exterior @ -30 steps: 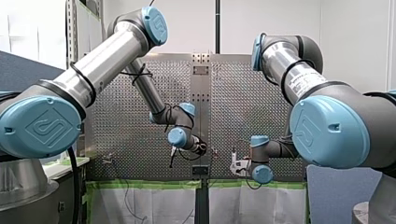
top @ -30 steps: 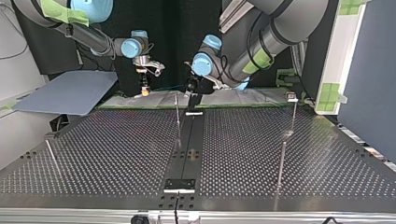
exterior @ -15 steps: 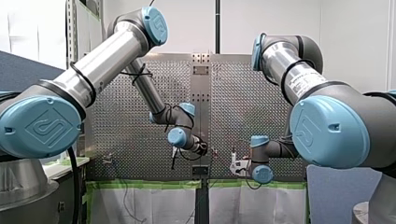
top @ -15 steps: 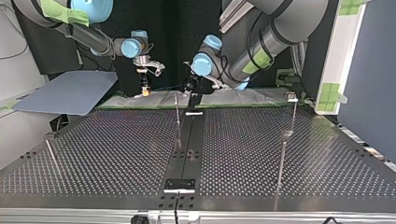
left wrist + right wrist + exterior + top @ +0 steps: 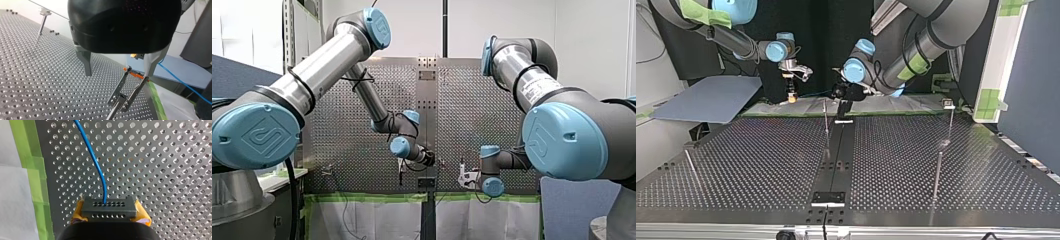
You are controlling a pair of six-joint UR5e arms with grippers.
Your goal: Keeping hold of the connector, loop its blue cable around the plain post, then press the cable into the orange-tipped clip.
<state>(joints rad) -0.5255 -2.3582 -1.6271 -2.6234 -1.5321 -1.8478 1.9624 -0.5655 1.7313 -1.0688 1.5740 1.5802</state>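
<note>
Blue cable (image 5: 96, 162) leaves the connector (image 5: 109, 207) straight ahead of our right gripper (image 5: 110, 214). Its yellow pads (image 5: 78, 213) are clamped on the connector's two ends. The connector hangs above the perforated table (image 5: 761, 165), just inside the green tape (image 5: 37, 177) along the table's edge.

Left gripper (image 5: 119, 72): metal fingers wide apart, holding nothing, poised over the orange-tipped clip (image 5: 120, 98). The clip stands near the middle of that taped edge.

Key relation: the cable runs roughly along the taped edge and passes outside the left fingers, on the edge side of the clip, not between its prongs. Our left gripper is the nearer one to the clip; the right is well apart along the edge.

A plain post (image 5: 938, 170) stands further in from the edge. We cannot tell whether the cable rounds any post.

Judgement: seating needs the cable drawn inward across the clip's mouth. There is open table inward and little room toward the tape.
</note>
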